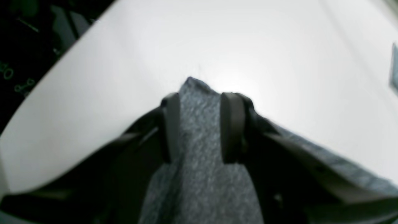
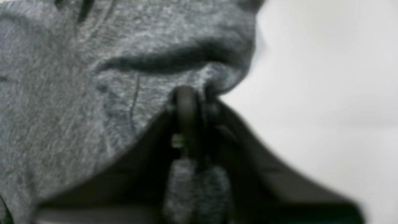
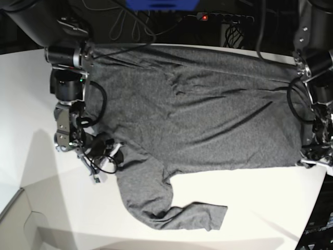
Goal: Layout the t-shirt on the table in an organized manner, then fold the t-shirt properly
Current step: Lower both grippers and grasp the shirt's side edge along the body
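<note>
Step in hand: we are judging this to be the spreading stage, with both arms taking hold of opposite edges of the t-shirt [image 3: 208, 109] to flatten it before any fold.
T-shirt: it is lying across the upper and middle part of the base view on the white tabletop [image 3: 31, 94], body mostly open but creased, one sleeve curling down toward the lower centre.
Left tool [image 1: 200, 124]: in the left wrist view we are seeing it still part open around a strip of grey knit, a bit of cloth poking out past the tips; in the base view it is sitting at the right edge of the frame.
Right tool [image 2: 194, 102]: in the right wrist view we are seeing its tips pressed together, pinching a bunched edge of the cloth; it is working at the left side of the base view.
Doing it well: we are recommending an even, outward pull from both grips, kept low over the tabletop, so the creases draw out without the cloth slipping free.
Watch for: the right pinch is looking shallow, so a sharp tug could lose it; the curled sleeve is needing its own straightening afterwards.
</note>
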Motion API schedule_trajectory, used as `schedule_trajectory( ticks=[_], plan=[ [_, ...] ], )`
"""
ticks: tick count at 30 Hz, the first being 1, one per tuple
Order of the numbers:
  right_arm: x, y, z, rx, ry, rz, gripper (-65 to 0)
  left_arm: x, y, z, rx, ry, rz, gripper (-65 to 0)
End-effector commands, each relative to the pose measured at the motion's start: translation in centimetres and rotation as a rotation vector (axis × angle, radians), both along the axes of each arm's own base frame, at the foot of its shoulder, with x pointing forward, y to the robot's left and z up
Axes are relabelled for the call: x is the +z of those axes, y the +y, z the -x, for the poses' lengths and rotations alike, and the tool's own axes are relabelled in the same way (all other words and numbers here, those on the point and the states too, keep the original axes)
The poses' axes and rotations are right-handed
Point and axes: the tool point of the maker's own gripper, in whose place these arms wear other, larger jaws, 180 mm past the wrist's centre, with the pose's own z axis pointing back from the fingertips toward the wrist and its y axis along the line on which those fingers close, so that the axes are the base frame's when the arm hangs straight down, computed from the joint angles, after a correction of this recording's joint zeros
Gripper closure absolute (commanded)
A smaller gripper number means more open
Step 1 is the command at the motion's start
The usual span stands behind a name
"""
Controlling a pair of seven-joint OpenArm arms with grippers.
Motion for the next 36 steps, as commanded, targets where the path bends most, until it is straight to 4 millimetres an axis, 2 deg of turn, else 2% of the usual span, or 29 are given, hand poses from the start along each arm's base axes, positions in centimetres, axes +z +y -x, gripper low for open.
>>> schedule_trajectory(
  ticks=[1,7,9,25,26,28,30,32,36],
  plan=[
    [0.2,-0.4,-0.3,0.004,0.009,0.028,0.0,2.6,1.2,-1.4,0.009,-0.065,-0.037,-21.7],
    [-0.4,-1.0,0.4,0.001,0.025,0.038,0.0,1.7,2.0,-1.4,0.016,-0.047,-0.070,-21.7],
    [-0.6,-1.3,0.5,-0.003,0.028,0.042,0.0,2.1,3.0,-1.1,0.020,-0.044,-0.095,-21.7],
    [-0.6,-1.1,0.6,0.001,0.031,0.040,0.0,1.3,2.4,-1.0,-0.015,-0.010,-0.120,-21.7],
    [-0.6,-1.1,0.6,0.001,0.031,0.040,0.0,1.1,2.3,-0.9,-0.015,-0.005,-0.117,-21.7],
    [-0.8,-1.1,0.7,0.003,0.039,0.043,0.0,-0.6,2.0,0.2,-0.013,0.029,-0.104,-21.7],
    [-0.9,-1.1,0.9,0.010,0.053,0.049,0.0,-1.6,0.6,0.2,-0.026,0.034,-0.084,-21.7],
    [-0.9,-1.1,0.9,0.010,0.053,0.049,0.0,-1.8,0.1,0.0,-0.026,0.000,-0.092,-21.7],
    [-0.9,-1.2,0.9,0.009,0.051,0.050,0.0,-3.3,-0.3,1.0,-0.014,0.015,-0.081,-21.7]
  ],
)
